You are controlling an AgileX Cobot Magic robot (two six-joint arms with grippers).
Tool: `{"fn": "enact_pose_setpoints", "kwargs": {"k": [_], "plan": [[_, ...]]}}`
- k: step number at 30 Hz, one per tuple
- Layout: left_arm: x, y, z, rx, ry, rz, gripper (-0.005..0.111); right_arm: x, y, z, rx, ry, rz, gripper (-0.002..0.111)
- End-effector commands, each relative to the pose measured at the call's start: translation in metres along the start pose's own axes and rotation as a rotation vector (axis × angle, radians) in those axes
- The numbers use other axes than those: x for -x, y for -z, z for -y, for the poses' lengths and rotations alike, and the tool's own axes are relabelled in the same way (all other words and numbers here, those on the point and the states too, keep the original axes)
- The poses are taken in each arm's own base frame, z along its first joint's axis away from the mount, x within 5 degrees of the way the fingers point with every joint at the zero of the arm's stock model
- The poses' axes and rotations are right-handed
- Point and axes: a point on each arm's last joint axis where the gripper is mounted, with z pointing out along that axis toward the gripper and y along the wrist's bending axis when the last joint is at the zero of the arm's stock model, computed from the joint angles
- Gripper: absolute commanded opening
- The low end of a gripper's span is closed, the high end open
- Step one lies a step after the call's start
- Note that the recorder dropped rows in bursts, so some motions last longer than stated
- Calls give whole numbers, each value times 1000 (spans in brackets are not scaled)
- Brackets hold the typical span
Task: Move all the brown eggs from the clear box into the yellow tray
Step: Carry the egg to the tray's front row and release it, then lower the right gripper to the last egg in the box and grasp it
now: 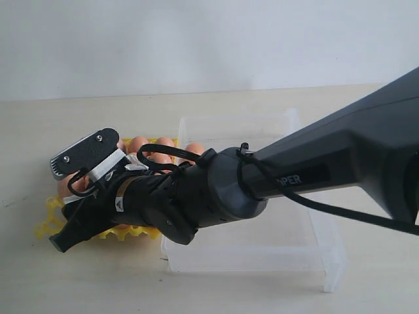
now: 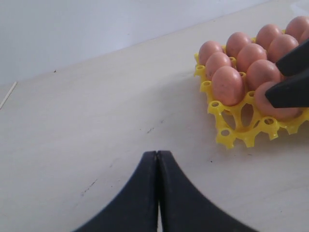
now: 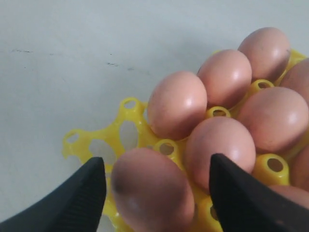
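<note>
The yellow plastic lattice egg tray [image 2: 231,112] lies on the pale worktop [image 2: 96,121], just beside one long side of the large clear plastic box [image 1: 236,124]. The smooth orange-brown eggs [image 3: 176,104] sit upright in the tray's cups, packed shell against shell. Only the cups along the tray's near edge and corner show open yellow rings.

The right claw [image 3: 155,162] hangs over that corner with its jaws spread. One brown egg [image 3: 152,193] rests in its cup between them, with a thin gap at each black finger. Neighbouring eggs crowd one side of this egg. The other side faces the tray's bare corner and open worktop.

The dark right arm [image 1: 314,170] reaches across from the right, passing low over the clear box and hiding much of the box floor. A black cable [image 1: 157,154] loops along its wrist.

The left claw [image 2: 157,155] is closed, its fingers pressed together over bare worktop, well apart from the tray. Broad open surface lies around it.
</note>
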Motion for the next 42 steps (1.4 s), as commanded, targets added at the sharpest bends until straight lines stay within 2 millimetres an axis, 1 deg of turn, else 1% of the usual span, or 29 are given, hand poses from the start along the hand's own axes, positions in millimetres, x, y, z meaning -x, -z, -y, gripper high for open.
{"fn": "enact_pose_setpoints", "kwargs": {"k": [1, 2, 5, 6, 8, 9, 10, 11, 12, 13, 14, 16, 19, 22, 29, 32, 34, 42], "plan": [[2, 1, 0, -2, 4, 17, 0, 0, 1, -1, 2, 5, -3, 62], [2, 1, 0, -2, 4, 17, 0, 2, 2, -1, 2, 6, -12, 62], [2, 1, 0, -2, 4, 17, 0, 14, 17, -2, 2, 52, -56, 62], [2, 1, 0, -2, 4, 17, 0, 24, 28, -2, 4, 84, -76, 62], [2, 1, 0, -2, 4, 17, 0, 37, 46, -1, 4, 115, -111, 62], [2, 1, 0, -2, 4, 17, 0, 49, 60, 3, -5, 111, -111, 62], [2, 1, 0, -2, 4, 17, 0, 54, 69, 8, -14, 111, -121, 62], [2, 1, 0, -2, 4, 17, 0, 62, 79, 14, -27, 105, -122, 62], [2, 1, 0, -2, 4, 17, 0, 68, 88, 22, -46, 64, -124, 62], [2, 1, 0, -2, 4, 17, 0, 73, 95, 30, -66, 7, -135, 62], [2, 1, 0, -2, 4, 17, 0, 76, 100, 42, -99, -86, -164, 62], [2, 1, 0, -2, 4, 17, 0, 77, 107, 65, -178, -229, -243, 62], [2, 1, 0, -2, 4, 17, 0, 74, 112, 101, -328, -328, -368, 62], [2, 1, 0, -2, 4, 17, 0, 69, 104, 128, -423, -446, -449, 62], [2, 1, 0, -2, 4, 17, 0, 48, 65, 168, -474, -706, -459, 62], [2, 1, 0, -2, 4, 17, 0, 39, 47, 174, -457, -760, -465, 62], [2, 1, 0, -2, 4, 17, 0, 37, 38, 176, -455, -761, -464, 62], [2, 1, 0, -2, 4, 17, 0, 34, 17, 183, -453, -752, -440, 62]]}}
